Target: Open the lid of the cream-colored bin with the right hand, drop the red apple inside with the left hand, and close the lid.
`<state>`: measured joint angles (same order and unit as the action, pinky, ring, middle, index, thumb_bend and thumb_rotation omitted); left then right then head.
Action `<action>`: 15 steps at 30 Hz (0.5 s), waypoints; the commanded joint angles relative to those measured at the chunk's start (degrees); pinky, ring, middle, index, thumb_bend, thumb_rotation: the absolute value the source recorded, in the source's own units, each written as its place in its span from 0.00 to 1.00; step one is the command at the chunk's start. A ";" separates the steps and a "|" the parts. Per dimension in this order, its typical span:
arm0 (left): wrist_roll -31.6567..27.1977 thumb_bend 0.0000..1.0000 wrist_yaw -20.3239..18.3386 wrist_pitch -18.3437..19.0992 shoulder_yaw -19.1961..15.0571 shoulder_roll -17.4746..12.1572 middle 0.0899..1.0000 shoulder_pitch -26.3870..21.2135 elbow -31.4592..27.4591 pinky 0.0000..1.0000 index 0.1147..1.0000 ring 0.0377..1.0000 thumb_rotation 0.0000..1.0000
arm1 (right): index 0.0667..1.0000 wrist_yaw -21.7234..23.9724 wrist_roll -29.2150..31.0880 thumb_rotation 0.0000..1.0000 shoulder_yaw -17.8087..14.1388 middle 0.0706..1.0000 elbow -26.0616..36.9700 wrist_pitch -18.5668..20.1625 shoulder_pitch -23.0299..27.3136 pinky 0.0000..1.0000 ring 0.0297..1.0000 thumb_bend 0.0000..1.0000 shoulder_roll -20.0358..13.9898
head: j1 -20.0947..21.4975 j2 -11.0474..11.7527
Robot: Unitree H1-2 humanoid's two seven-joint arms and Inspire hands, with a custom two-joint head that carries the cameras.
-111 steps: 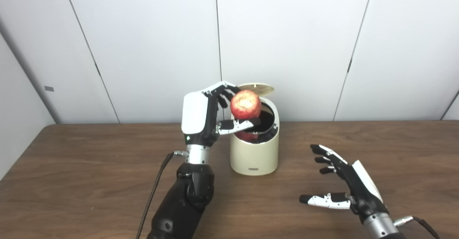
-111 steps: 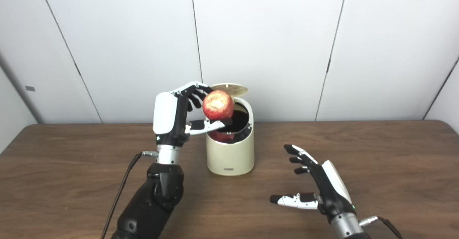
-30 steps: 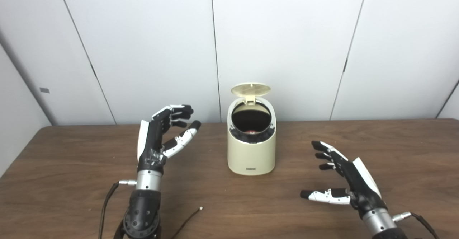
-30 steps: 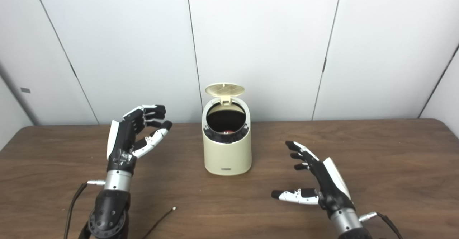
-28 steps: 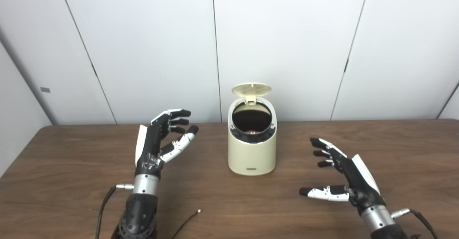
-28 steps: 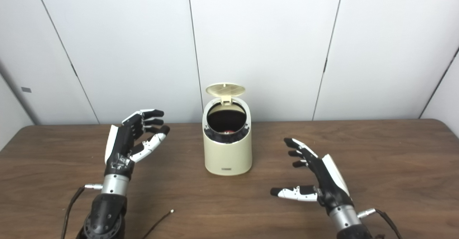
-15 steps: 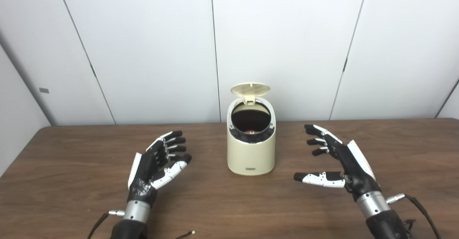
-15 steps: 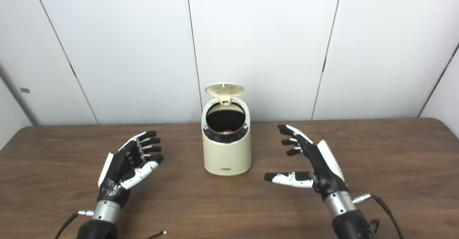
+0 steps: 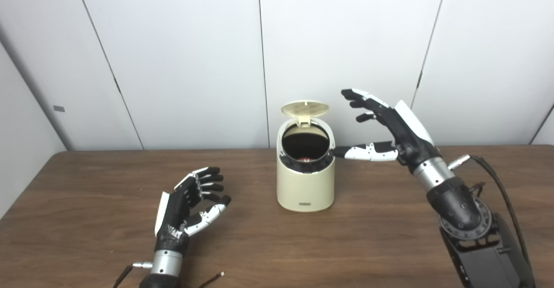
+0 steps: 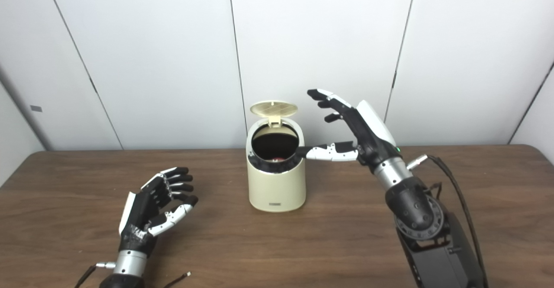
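Note:
The cream-colored bin stands at the middle of the table, its round lid tipped up at the back. A sliver of the red apple shows deep in the dark opening. My right hand is raised to the right of the bin, open, fingers spread level with the lid and a little to its right; its thumb tip is at the bin's right rim. My left hand is low over the table at the front left, open and holding nothing.
The brown wooden table runs wide on both sides of the bin. White wall panels stand close behind it. A thin dark cable end lies at the front edge near my left arm.
My right hand has risen from low over the table to lid height beside the bin. My left hand has drawn back and down. The apple, held 3.7 s ago, lies inside the bin.

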<state>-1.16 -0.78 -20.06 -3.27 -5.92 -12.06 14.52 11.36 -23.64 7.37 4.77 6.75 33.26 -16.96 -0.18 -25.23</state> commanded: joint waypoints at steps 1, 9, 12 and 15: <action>-0.59 0.53 -0.47 -1.20 0.84 1.63 0.65 2.90 5.21 0.54 0.70 0.62 0.00 | 0.86 0.81 -1.30 0.47 0.12 0.87 2.25 1.64 4.77 0.67 0.83 0.67 -0.98 | -0.03 0.04; 0.91 0.54 -0.12 -1.37 1.28 1.81 0.65 2.79 6.78 0.55 0.70 0.62 0.00 | 0.92 7.85 -5.52 0.53 4.46 0.93 1.64 10.04 12.05 0.77 0.91 0.67 -2.10 | -0.29 0.25; 1.62 0.56 -0.18 -1.87 1.81 1.80 0.66 2.70 7.22 0.58 0.71 0.64 0.00 | 0.92 8.88 -7.11 0.56 6.73 0.94 -0.95 9.22 14.13 0.82 0.94 0.66 -2.72 | -0.57 0.41; 2.23 0.57 0.01 -2.03 2.07 1.89 0.66 2.49 7.38 0.59 0.71 0.65 0.00 | 0.91 9.67 -8.49 0.59 8.70 0.93 -2.84 8.33 15.63 0.82 0.94 0.67 -3.20 | -0.89 0.29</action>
<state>0.32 -0.95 -21.10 -2.55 -5.94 -12.96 16.43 21.03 -31.17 16.18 1.22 16.94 45.33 -19.15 -1.05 -24.87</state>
